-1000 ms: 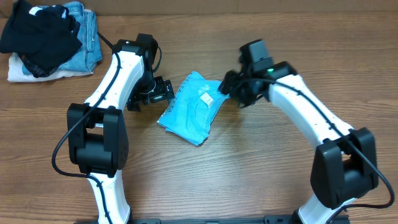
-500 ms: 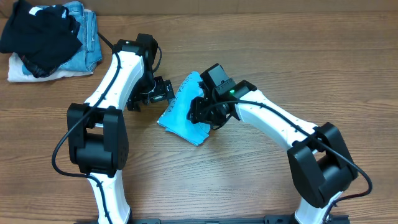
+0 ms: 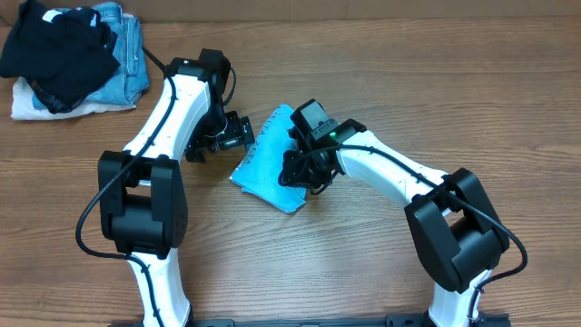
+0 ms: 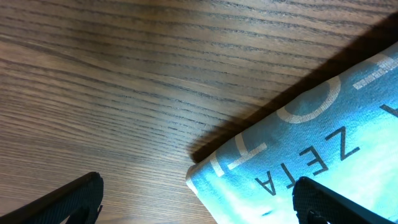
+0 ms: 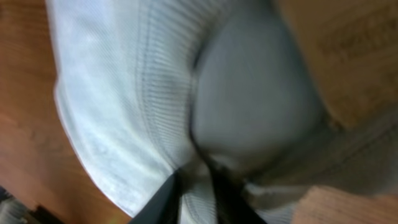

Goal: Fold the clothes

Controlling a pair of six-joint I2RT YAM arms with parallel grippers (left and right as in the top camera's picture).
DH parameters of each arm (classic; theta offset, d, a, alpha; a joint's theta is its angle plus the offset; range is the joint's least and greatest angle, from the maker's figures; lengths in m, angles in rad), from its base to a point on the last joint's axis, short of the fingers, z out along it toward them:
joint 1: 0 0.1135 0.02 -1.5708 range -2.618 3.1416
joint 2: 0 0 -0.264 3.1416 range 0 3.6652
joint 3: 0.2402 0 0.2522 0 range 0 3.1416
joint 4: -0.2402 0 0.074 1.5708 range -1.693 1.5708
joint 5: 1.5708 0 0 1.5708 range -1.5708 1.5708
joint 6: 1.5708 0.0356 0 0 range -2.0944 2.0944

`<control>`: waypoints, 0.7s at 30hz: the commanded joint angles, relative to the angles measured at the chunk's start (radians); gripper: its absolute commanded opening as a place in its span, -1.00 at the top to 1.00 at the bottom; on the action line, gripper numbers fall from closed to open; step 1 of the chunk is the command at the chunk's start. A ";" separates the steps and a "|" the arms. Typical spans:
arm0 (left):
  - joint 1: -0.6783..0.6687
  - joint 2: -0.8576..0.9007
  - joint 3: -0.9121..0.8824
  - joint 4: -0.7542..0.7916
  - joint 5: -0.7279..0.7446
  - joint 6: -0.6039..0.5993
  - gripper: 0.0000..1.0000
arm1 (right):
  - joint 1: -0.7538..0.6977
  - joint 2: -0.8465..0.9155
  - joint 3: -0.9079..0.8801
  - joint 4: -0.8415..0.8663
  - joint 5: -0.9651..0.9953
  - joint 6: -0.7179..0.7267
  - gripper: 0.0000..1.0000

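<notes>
Overhead, right gripper (image 3: 296, 173) pinches the folded T-shirt (image 3: 263, 169); left gripper (image 3: 242, 136) open beside it.

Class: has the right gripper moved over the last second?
Yes. The right gripper moved from the T-shirt's right edge onto its middle, toward the left gripper.

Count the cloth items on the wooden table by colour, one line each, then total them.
Light sky-blue printed T-shirt: 1
Black crumpled garment: 1
Blue denim jeans: 1
White cloth under that pile: 1
Total: 4
</notes>
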 commanded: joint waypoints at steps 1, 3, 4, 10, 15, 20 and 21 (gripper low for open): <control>-0.005 -0.001 -0.005 0.003 0.007 -0.002 -1.00 | 0.004 0.008 0.001 -0.023 0.002 0.033 0.76; -0.005 -0.001 -0.005 0.004 0.006 -0.002 -1.00 | 0.004 0.006 0.011 -0.058 0.001 0.033 0.78; -0.005 -0.001 -0.005 0.004 0.006 -0.002 -1.00 | 0.004 0.006 0.018 -0.079 0.002 0.040 0.78; -0.005 -0.001 -0.005 0.005 0.000 -0.002 -1.00 | 0.004 0.006 0.043 -0.185 0.002 0.048 0.90; -0.005 -0.001 -0.005 0.004 0.000 -0.002 -1.00 | 0.003 0.005 0.045 -0.223 0.006 0.060 0.92; -0.005 -0.001 -0.005 0.004 0.000 0.019 -1.00 | -0.016 -0.054 0.055 -0.247 0.080 0.146 0.92; -0.005 -0.001 -0.005 0.004 0.000 0.028 -1.00 | -0.021 -0.075 0.061 -0.268 0.119 0.170 0.92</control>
